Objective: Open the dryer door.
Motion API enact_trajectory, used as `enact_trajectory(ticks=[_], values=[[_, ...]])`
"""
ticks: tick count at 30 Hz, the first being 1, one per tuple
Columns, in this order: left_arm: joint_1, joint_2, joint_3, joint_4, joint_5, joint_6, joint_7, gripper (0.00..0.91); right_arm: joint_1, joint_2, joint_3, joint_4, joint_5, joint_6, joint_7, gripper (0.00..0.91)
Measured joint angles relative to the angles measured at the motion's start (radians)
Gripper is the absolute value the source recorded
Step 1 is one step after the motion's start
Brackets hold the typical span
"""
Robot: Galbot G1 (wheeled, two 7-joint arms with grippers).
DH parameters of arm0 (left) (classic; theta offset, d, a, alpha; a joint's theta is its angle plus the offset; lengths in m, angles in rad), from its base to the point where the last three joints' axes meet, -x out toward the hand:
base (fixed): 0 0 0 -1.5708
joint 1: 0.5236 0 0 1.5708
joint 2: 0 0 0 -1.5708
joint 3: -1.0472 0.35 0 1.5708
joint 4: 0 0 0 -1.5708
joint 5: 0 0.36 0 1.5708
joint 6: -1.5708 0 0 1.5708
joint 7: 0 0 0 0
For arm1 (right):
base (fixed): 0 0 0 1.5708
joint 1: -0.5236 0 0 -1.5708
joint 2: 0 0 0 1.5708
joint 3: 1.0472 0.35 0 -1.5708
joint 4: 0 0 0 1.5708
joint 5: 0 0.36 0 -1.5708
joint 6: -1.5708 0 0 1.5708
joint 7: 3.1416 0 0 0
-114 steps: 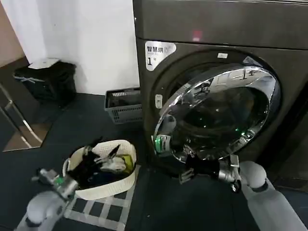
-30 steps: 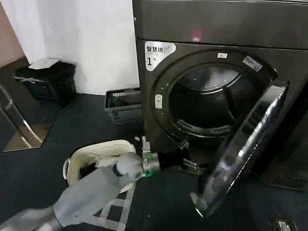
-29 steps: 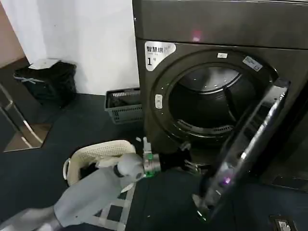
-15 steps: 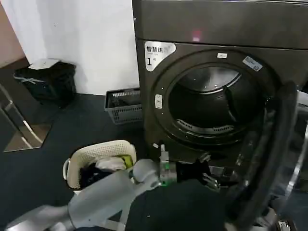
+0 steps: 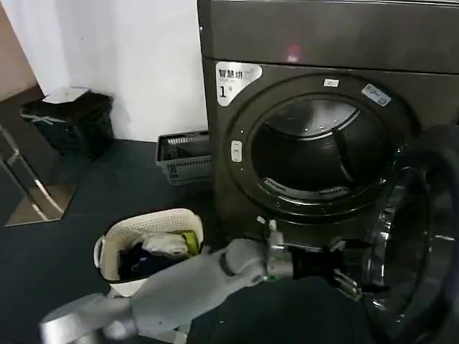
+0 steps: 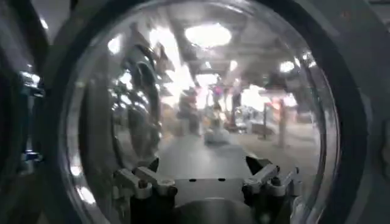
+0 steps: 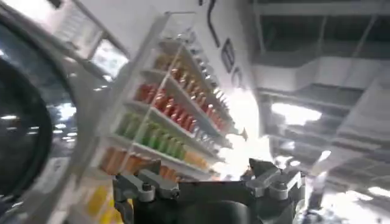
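I see the dryer door point(image 5: 419, 236) swung wider than half a second ago, now at the far right, its inner glass facing me. My left gripper point(image 5: 343, 269) has followed it rightward, fingers spread against the door's inner rim, gripping nothing. The dryer point(image 5: 301, 57) drum stands fully exposed. My right gripper point(image 7: 207, 182) is spread open too.

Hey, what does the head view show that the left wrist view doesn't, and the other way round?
Head view alone: the dryer with its open drum mouth, the white laundry basket of clothes on the floor, a grey crate by the wall, and the left arm reaching across to the swung-open dryer door.

Left wrist view alone: a close look at the door's inner glass, with the left tool open and facing it.

Both: the dryer door and the left tool.
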Motion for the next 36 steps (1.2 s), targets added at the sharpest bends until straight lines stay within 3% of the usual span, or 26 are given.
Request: enact_trajectory(ticks=[22, 36], values=[[-0.06, -0.283, 0.123, 0.182, 0.025, -0.026, -0.059, 0.907, -0.07, -0.01, 0.188, 0.018, -0.015, -0.015, 0.008, 0.907], [-0.066, -0.281, 0.138, 0.319, 0.073, -0.043, -0.125, 0.907, -0.109, -0.017, 0.272, 0.011, -0.016, -0.018, 0.005, 0.907]])
